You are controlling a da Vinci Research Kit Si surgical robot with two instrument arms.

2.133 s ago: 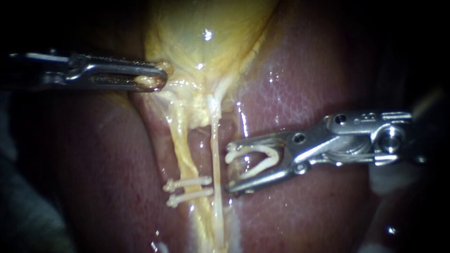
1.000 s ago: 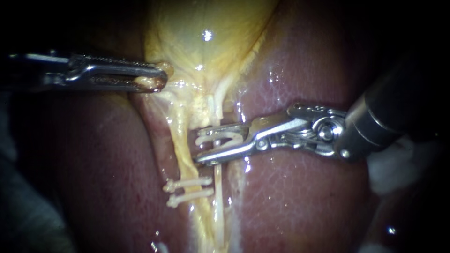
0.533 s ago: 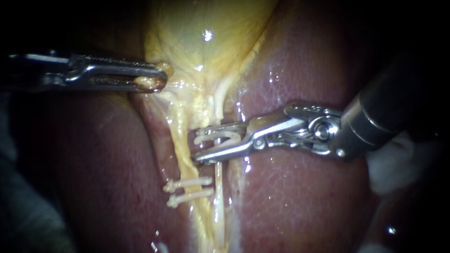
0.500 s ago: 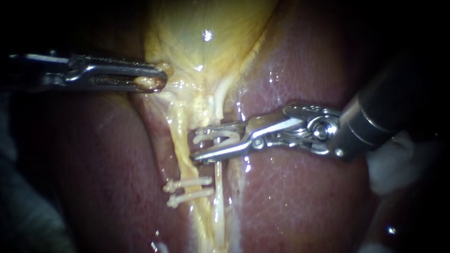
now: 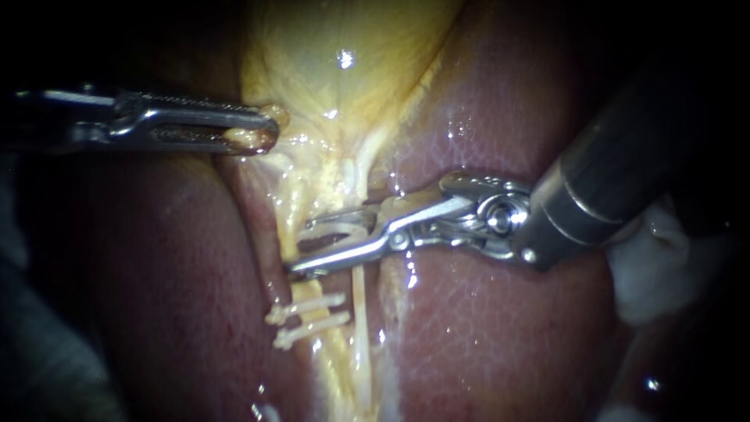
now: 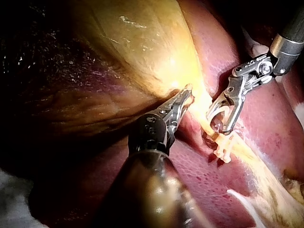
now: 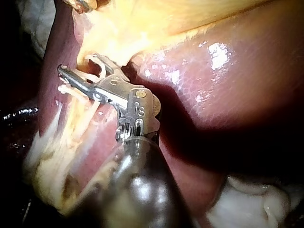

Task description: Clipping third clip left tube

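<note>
My left instrument (image 5: pixel 254 134) comes in from the left, its jaws shut on a fold at the edge of the yellow gallbladder (image 5: pixel 344 70) and holding it taut; the left wrist view shows the same grip (image 6: pixel 184 100). My right instrument (image 5: pixel 301 246) enters from the upper right. Its jaws stand apart, gripping an open white clip (image 5: pixel 337 231). They straddle the left tube (image 5: pixel 287 227) just above two white clips (image 5: pixel 306 312) that sit on that tube. The thin pale right tube (image 5: pixel 359 312) passes under the jaws. The right wrist view shows the jaws (image 7: pixel 78 66) around the yellow strand.
Glossy red-brown liver (image 5: pixel 500 336) lies on both sides of the tubes. A white gauze pad (image 5: pixel 656 270) lies behind my right instrument's shaft, also in the right wrist view (image 7: pixel 247 199). The edges of the endoscope view are dark.
My right instrument has moved left, from beside the right tube across it onto the left tube, and its jaws have narrowed around the clip. My left instrument has held still.
</note>
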